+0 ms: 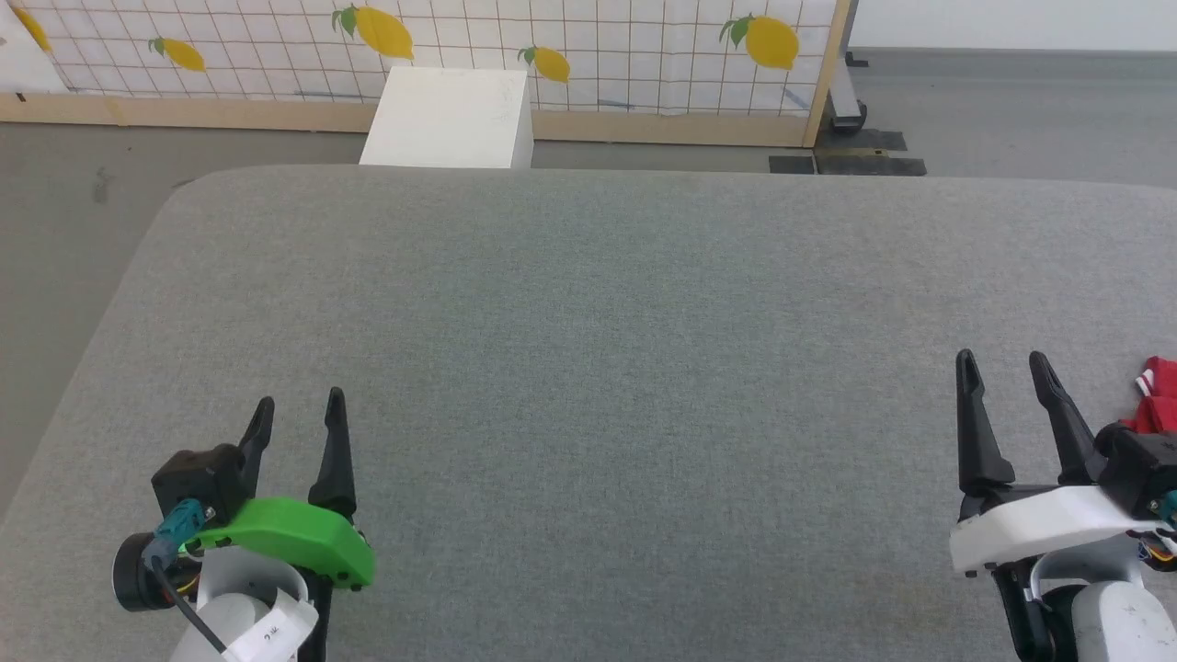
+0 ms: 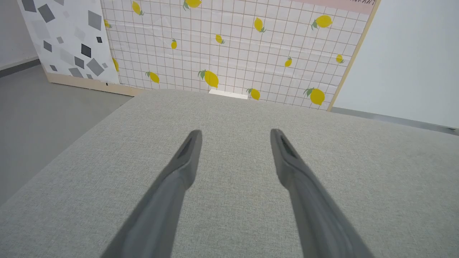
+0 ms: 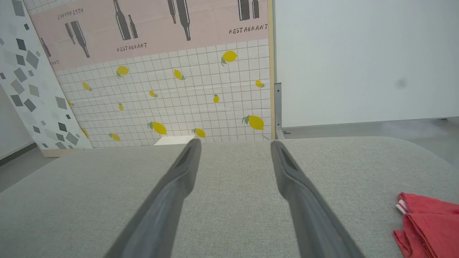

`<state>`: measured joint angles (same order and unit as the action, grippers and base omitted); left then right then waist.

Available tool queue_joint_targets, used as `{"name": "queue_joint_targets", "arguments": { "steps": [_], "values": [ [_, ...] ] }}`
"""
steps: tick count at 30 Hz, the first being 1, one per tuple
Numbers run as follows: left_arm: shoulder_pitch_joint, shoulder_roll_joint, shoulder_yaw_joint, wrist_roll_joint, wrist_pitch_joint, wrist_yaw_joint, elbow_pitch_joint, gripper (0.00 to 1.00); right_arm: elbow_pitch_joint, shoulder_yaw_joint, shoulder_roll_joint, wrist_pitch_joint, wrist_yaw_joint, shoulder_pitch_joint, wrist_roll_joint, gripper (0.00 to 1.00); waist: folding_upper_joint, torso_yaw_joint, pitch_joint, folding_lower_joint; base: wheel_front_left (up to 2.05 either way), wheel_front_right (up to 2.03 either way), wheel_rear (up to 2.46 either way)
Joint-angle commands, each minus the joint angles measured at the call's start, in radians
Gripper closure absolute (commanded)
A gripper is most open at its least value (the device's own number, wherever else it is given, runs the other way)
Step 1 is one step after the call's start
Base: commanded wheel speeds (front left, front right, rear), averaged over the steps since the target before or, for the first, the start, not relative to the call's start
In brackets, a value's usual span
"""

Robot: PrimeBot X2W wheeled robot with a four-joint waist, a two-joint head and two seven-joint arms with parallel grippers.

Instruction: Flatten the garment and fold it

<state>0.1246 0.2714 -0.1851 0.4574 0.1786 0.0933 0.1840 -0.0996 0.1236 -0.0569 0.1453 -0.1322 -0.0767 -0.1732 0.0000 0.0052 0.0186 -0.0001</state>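
Red jersey (image 1: 1160, 393) bunched toward right edge of grey padded table (image 1: 588, 303), near right gripper (image 1: 1000, 359); left gripper (image 1: 301, 401) well apart; both spread, empty. Risk: grab pinches several layers, or tug slides cloth off edge

The left gripper (image 1: 301, 397) has two long black tapering fingers (image 1: 335, 450) on a curved bright green shell (image 1: 285, 538); beside them sits a black camera block (image 1: 198, 473) with a teal plug (image 1: 179, 526), a black cable (image 1: 170, 588) and a round black cap (image 1: 129, 575); a white tag (image 1: 276, 634) marks its pale forearm (image 1: 234, 611); the right gripper (image 1: 1000, 355) has like fingers, a white shell (image 1: 1039, 529) and red-yellow wires (image 1: 1157, 552).
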Motion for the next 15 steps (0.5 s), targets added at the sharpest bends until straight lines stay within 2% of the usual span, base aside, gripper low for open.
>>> {"name": "queue_joint_targets", "arguments": {
  "steps": [1,15],
  "values": [
    [0.000,0.008,0.000,-0.001,0.002,0.002,0.002,0.00,0.005,-0.003,0.003,-0.003,0.002,0.008,0.009,0.00,0.0000,0.000,0.002,0.0001,0.00,0.00,0.00],
    [0.012,0.013,-0.011,-0.001,0.005,0.009,0.006,0.00,-0.001,-0.006,0.005,0.000,0.002,0.003,0.002,0.00,0.0000,-0.002,0.011,0.0001,0.00,0.00,0.00]
  ]
}}
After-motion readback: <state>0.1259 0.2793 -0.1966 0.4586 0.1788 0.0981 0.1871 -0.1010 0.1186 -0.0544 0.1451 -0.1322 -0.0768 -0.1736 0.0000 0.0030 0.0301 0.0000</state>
